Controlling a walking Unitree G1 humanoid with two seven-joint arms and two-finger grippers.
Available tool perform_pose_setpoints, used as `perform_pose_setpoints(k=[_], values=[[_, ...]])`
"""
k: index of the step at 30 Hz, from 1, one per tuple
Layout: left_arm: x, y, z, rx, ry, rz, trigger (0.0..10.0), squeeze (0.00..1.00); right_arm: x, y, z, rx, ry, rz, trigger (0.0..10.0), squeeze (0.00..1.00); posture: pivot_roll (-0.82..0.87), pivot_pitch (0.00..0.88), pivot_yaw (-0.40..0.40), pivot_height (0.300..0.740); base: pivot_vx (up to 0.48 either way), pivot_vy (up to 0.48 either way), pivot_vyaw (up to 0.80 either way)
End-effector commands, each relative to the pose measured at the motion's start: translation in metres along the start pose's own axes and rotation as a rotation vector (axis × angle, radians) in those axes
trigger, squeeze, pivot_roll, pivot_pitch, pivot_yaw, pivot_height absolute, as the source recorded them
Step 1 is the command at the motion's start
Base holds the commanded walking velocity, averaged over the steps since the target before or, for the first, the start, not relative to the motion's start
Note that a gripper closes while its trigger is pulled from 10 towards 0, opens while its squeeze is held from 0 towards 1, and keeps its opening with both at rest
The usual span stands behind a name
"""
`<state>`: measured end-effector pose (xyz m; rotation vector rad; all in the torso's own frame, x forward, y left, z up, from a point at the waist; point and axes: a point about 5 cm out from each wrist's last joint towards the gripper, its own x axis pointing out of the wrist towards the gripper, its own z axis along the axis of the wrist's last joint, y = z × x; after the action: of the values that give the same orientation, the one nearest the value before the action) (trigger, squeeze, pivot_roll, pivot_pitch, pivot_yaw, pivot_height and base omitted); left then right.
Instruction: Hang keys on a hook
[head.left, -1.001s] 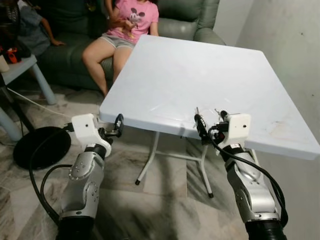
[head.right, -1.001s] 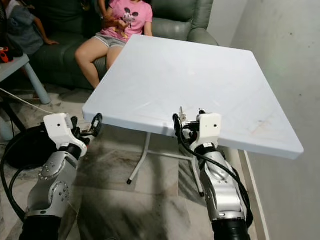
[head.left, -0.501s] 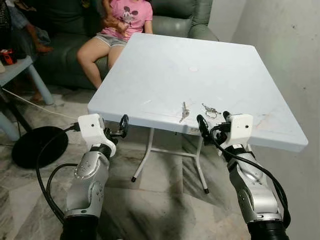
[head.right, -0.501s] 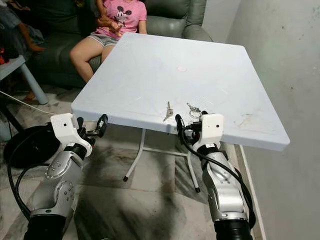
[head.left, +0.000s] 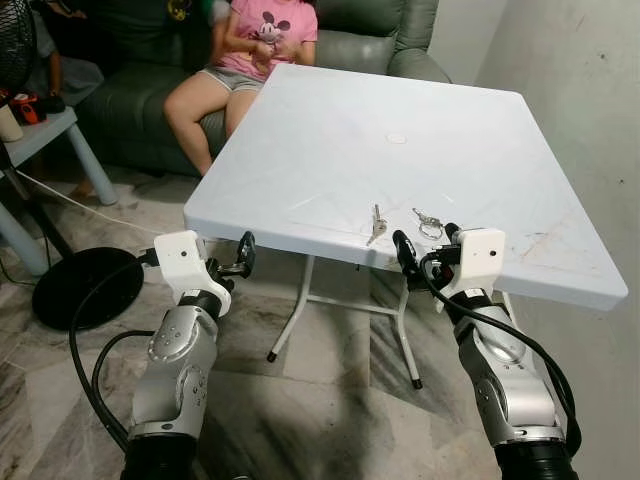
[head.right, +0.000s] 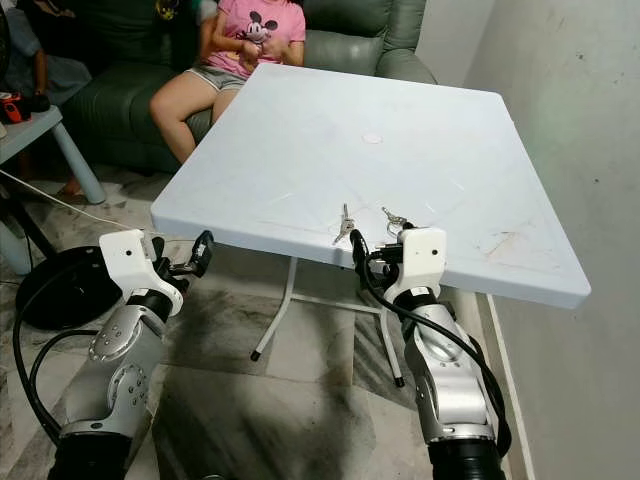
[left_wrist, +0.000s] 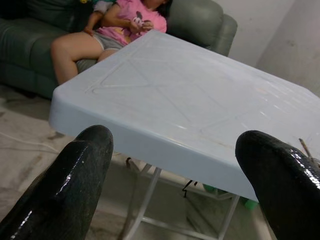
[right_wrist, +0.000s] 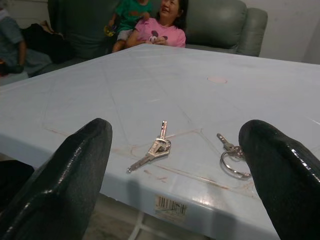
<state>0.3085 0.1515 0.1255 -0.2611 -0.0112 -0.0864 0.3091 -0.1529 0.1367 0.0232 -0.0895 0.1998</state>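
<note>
Two sets of keys lie near the front edge of the white folding table (head.left: 330, 150): a pair of silver keys (head.left: 376, 224) and, to their right, keys on a ring (head.left: 428, 222). My right gripper (head.left: 425, 246) is open and held at the table's edge, just in front of the keys and not touching them. In the right wrist view the silver keys (right_wrist: 152, 147) and the ringed keys (right_wrist: 232, 157) lie between its spread fingers (right_wrist: 75, 180). My left gripper (head.left: 238, 256) is open and empty, in front of the table's front left corner.
A person in a pink shirt (head.left: 255, 40) sits on a green sofa (head.left: 130, 110) behind the table. A grey wall (head.left: 580, 120) runs close along the right. A black round base (head.left: 85, 290) and a small side table (head.left: 45, 135) stand at left. The table's legs (head.left: 290, 320) are in front of me.
The whole view has shifted with the camera. The keys, half hidden behind my right gripper a second ago, now show fully on the table. Both grippers stay open.
</note>
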Motion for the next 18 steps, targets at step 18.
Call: perform_pose_setpoints(k=[18], values=[[-0.0002, -0.0057, 0.0029, 0.015, -0.018, -0.009, 10.0, 0.00, 0.0007, -0.0008, 0.0022, -0.019, 0.006, 0.012, 10.0, 0.00, 0.05, 0.056, -0.075, 0.732, 0.413, 0.000, 0.00]])
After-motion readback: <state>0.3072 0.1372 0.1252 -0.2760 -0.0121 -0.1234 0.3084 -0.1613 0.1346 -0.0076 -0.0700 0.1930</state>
